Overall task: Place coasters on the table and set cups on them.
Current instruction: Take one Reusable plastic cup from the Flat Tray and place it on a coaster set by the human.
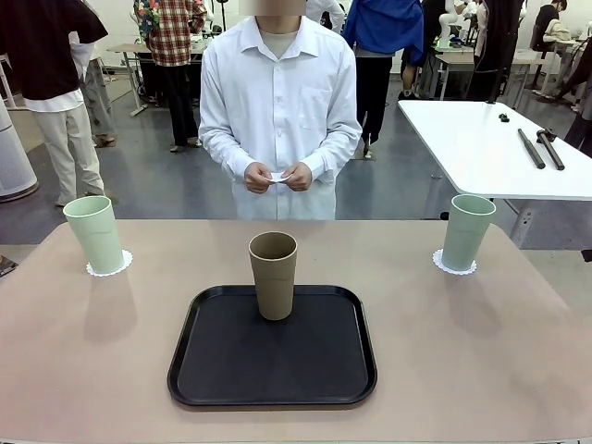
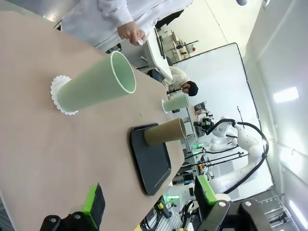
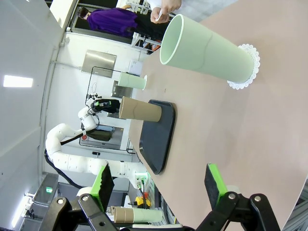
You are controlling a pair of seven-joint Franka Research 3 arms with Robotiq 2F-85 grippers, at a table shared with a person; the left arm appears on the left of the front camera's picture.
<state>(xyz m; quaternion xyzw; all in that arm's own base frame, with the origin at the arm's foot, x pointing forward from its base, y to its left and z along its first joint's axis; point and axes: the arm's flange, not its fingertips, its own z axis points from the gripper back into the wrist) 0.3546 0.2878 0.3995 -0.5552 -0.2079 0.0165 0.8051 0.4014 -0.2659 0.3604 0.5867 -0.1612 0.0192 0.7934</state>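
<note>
Two mint green cups stand on white lacy coasters on the table (image 1: 462, 351): one at the left (image 1: 92, 234) on its coaster (image 1: 109, 266), one at the right (image 1: 467, 231) on its coaster (image 1: 453, 266). The brown cup (image 1: 273, 275) stands upright at the back of the black tray (image 1: 273, 356). The person's hands hold a third coaster (image 1: 280, 176) beyond the far edge. My left gripper (image 2: 149, 197) is open, well short of the left cup (image 2: 96, 84). My right gripper (image 3: 159, 187) is open too, apart from the right cup (image 3: 207, 48).
A white rectangular table (image 1: 490, 139) with dark tools stands behind at the right. Bare tabletop lies on both sides of the tray and in front of each mint cup. Other people stand far behind.
</note>
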